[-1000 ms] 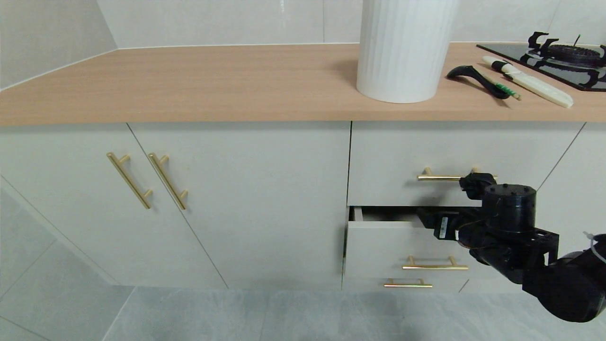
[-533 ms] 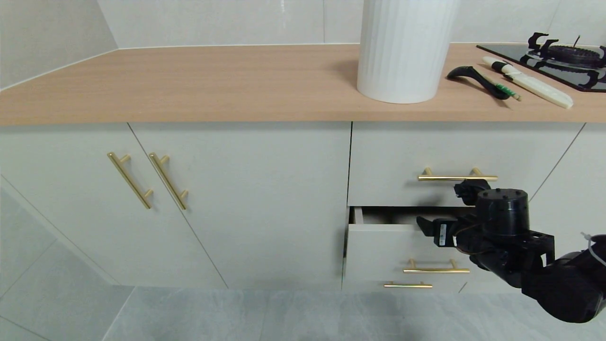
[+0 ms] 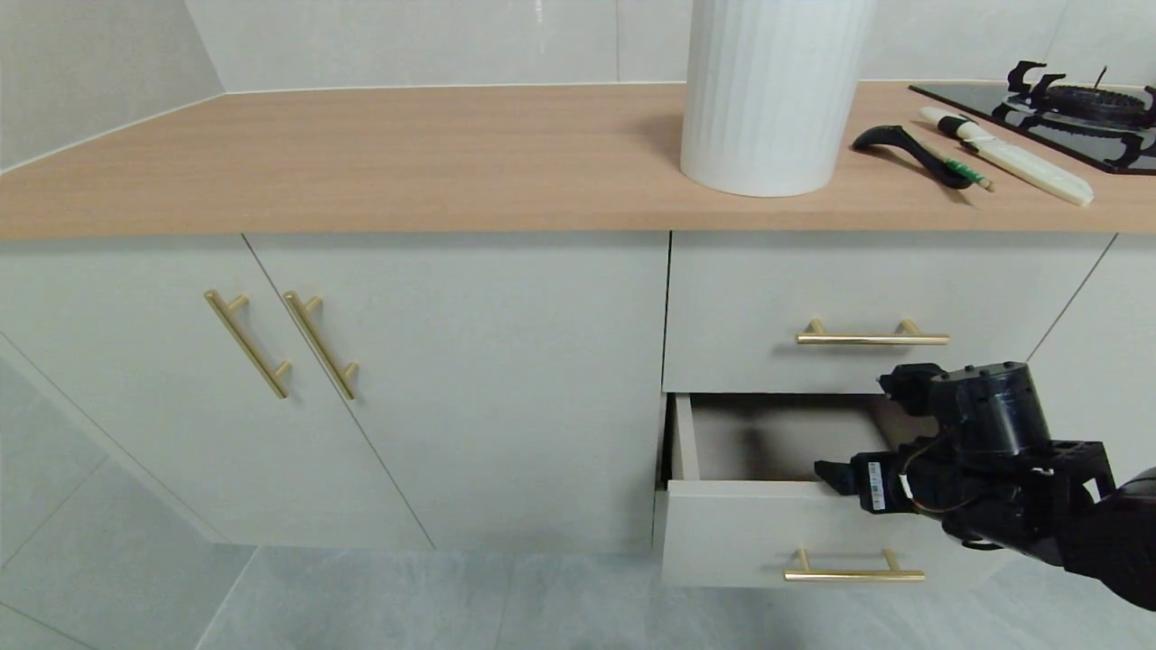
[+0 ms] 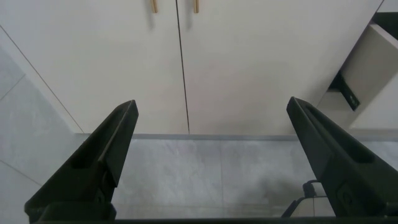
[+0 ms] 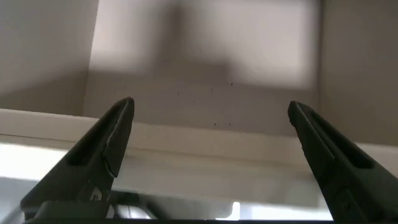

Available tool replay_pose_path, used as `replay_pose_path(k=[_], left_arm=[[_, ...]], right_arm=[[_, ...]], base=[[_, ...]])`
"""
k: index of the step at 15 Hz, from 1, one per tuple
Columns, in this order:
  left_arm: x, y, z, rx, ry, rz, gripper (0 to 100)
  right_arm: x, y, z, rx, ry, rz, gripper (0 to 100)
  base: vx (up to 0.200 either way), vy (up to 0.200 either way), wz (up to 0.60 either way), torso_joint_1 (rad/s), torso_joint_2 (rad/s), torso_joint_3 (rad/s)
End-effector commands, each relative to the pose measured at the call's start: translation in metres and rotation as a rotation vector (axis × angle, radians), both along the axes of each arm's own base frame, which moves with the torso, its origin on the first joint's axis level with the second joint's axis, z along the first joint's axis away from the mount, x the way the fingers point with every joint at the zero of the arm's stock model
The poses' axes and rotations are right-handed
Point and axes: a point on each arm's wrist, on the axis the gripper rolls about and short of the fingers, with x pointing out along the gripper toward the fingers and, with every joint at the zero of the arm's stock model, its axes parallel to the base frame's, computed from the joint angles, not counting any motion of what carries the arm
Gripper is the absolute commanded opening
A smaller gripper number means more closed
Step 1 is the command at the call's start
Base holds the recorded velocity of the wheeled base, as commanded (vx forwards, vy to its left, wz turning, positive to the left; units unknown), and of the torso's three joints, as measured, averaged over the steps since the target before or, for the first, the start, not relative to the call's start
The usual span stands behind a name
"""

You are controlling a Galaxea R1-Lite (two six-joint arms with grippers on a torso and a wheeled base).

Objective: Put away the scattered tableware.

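On the wooden countertop (image 3: 361, 171) at the right lie a black spoon (image 3: 910, 152), chopsticks with green bands (image 3: 964, 169) and a white knife (image 3: 1016, 165). Below them the middle drawer (image 3: 750, 533) is pulled out, and its inside (image 5: 205, 93) looks bare. My right gripper (image 3: 867, 429) (image 5: 210, 106) is open at the top edge of the drawer's front panel, with the fingers to either side. My left gripper (image 4: 210, 106) is open and holds nothing, low in front of the cabinet doors (image 4: 180, 62), above the floor.
A tall white ribbed container (image 3: 768, 99) stands on the counter left of the utensils. A gas hob (image 3: 1084, 108) sits at the far right. The closed top drawer's gold handle (image 3: 871, 338) is just above my right gripper. Two door handles (image 3: 280, 343) are at the left.
The drawer has slid out much further, exposing its inside. My right gripper has moved back and down with the drawer's front.
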Motion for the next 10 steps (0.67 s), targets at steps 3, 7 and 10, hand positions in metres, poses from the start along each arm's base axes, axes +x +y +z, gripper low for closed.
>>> replay_pose_path(k=[3,7,10], left_arm=[[0.0,0.0,0.0,0.0,0.001,0.0,100],[0.0,0.0,0.0,0.0,0.001,0.0,100],[0.0,0.0,0.0,0.0,0.001,0.0,100]], right_arm=[[-0.022,-0.005,0.024,-0.012,0.001,0.08,100],[-0.04,-0.007,0.03,-0.028,0.125,0.153,100],[-0.043,-0.008,0.03,-0.07,0.172,0.174,100]], base=[[0.0,0.0,0.0,0.0,0.0,0.0],[0.0,0.0,0.0,0.0,0.0,0.0],[0.0,0.0,0.0,0.0,0.0,0.0]])
